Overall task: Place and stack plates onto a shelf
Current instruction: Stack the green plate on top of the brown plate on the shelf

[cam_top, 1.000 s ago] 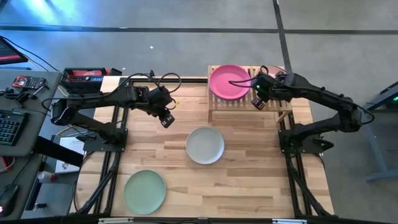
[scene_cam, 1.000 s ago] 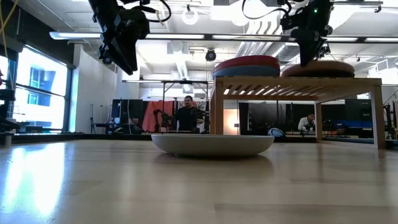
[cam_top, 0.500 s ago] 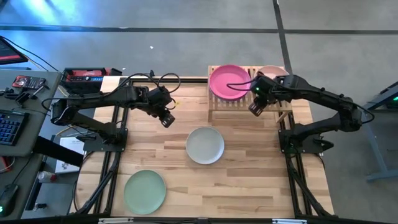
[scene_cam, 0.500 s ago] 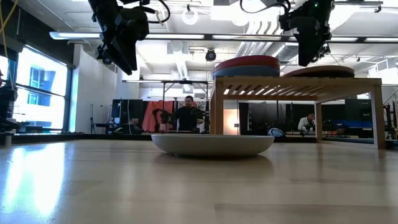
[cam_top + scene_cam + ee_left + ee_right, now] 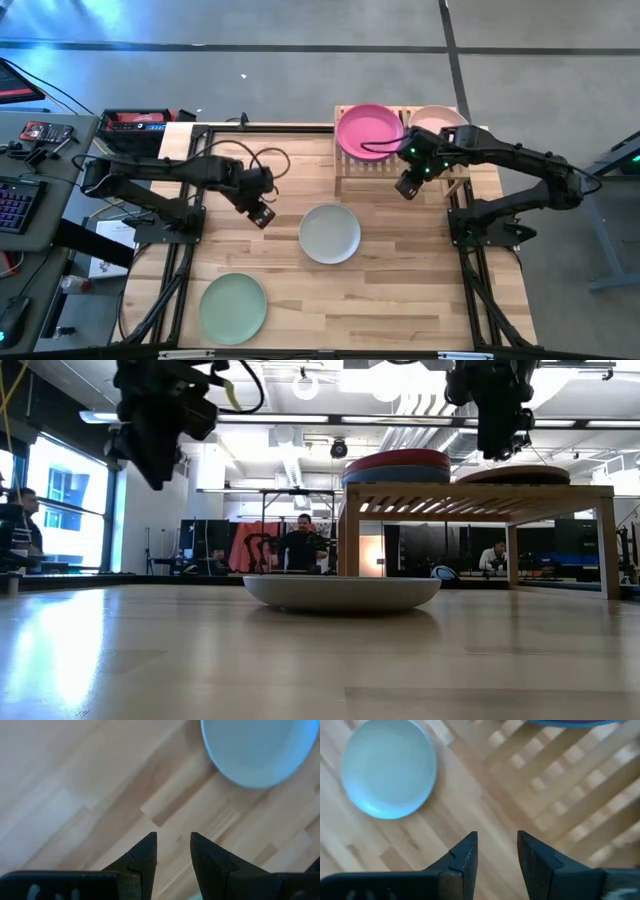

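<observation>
Shelf [image 5: 400, 160]: low light-wood slatted rack. On it, a magenta plate [image 5: 368, 130] tops one stack; just beside it lies a peach-pink plate [image 5: 438, 118]. Both round, matte, shallow. Off-white plate [image 5: 330, 233] rests on the table near the shelf's front edge; mint green plate [image 5: 233, 308] lies well apart from the shelf. Right gripper [image 5: 405, 187] hovers at the shelf's front edge, fingers apart, empty. Left gripper [image 5: 261, 216] hangs well apart from the shelf, fingers apart, empty.

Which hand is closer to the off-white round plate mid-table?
Left. The left hand hovers just beside the off-white round plate; the right hand hangs farther off, by the wooden slatted shelf.
</observation>
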Motion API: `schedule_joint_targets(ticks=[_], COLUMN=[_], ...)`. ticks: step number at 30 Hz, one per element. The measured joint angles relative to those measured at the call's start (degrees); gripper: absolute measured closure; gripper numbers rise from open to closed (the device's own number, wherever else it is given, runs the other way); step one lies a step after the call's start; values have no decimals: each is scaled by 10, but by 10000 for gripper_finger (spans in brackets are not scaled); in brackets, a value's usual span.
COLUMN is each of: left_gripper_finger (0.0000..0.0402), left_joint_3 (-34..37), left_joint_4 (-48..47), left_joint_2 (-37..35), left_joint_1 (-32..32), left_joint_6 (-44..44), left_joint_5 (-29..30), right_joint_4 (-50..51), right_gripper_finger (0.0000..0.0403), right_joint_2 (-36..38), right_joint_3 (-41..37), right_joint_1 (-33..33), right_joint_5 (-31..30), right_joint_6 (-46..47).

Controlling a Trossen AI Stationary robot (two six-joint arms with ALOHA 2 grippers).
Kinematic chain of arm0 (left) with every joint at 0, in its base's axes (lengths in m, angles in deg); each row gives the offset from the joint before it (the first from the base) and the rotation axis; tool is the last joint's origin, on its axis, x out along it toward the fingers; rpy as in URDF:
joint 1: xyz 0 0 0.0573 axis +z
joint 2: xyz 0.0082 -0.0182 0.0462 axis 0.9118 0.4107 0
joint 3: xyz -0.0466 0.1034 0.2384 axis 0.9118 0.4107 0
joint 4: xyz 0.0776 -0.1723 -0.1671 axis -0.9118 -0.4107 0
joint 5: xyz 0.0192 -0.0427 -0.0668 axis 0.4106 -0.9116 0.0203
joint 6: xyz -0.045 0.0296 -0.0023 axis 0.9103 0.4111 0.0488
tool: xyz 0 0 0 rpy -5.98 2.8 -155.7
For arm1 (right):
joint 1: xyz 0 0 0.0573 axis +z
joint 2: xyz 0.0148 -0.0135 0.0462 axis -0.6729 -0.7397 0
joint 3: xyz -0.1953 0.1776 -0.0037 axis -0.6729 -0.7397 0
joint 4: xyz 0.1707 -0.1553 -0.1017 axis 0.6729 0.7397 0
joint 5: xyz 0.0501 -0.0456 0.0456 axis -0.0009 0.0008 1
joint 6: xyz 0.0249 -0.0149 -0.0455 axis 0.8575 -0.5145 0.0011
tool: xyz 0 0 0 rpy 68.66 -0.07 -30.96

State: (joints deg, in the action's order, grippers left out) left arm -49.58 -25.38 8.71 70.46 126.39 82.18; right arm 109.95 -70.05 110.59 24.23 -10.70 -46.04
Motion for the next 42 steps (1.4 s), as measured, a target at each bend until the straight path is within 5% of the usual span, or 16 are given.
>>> schedule_joint_targets(ticks=[22, 28, 42], left_gripper_finger=[296, 296, 296], left_joint_3=[1, 2, 105], left_joint_4=[-42, -38, 59], left_joint_2=[0, 3, 5], left_joint_1=[-288, -357, -443], left_joint_6=[8, 3, 34], left_joint_5=[8, 18, 45], right_joint_4=[-168, -198, -263], right_gripper_finger=[289, 289, 289], right_joint_2=[-6, -23, -101], right_joint_3=[0, 1, 1], right_joint_1=[210, 267, 361], right_joint_5=[18, -16, -37], right_joint_6=[270, 329, 379])
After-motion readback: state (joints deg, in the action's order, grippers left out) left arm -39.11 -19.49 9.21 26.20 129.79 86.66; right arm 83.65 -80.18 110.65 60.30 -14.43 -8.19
